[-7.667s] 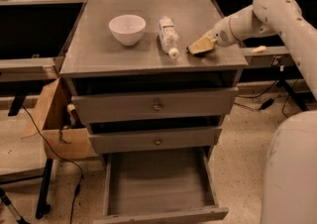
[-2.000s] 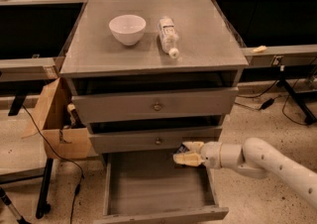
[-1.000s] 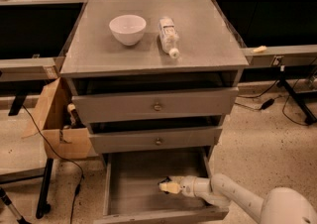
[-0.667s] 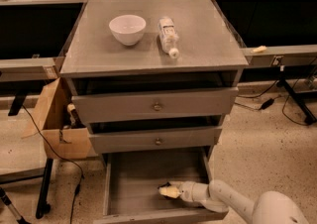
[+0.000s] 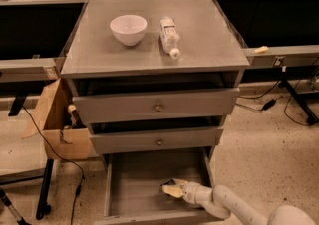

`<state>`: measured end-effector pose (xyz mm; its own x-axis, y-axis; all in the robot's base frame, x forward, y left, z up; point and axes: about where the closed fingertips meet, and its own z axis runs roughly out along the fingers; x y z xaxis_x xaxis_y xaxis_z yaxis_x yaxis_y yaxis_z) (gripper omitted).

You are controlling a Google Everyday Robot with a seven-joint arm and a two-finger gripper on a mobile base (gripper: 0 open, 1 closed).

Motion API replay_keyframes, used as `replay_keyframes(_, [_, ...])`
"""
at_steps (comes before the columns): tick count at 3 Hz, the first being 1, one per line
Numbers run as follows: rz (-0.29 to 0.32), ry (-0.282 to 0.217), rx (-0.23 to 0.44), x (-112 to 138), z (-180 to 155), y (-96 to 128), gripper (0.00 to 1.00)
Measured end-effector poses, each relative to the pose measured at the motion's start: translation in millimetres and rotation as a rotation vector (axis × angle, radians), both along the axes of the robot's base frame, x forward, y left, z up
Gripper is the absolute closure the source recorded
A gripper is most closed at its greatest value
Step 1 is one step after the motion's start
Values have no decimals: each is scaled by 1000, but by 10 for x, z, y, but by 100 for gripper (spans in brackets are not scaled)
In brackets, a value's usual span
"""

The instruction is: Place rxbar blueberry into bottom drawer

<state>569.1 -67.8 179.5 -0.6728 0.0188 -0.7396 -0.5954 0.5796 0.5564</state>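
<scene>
Bottom drawer is sitting pulled out so stuff can go in. The rxbar blueberry is hanging low inside it, right at the gripper poking in from the right. Can't tell if it's clamping or releasing.

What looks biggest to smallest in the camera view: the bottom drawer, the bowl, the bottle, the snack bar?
1. The bottom drawer.
2. The bowl and the bottle: too alike to rank.
3. The snack bar, only a dark bit showing beside the tool inside the drawer.
</scene>
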Motion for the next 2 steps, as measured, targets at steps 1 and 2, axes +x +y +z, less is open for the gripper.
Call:
replay_keyframes(1, [-6, -45, -4, 38, 126, -29, 35])
replay_keyframes(2, [24, -76, -16, 78, 244, -33, 4])
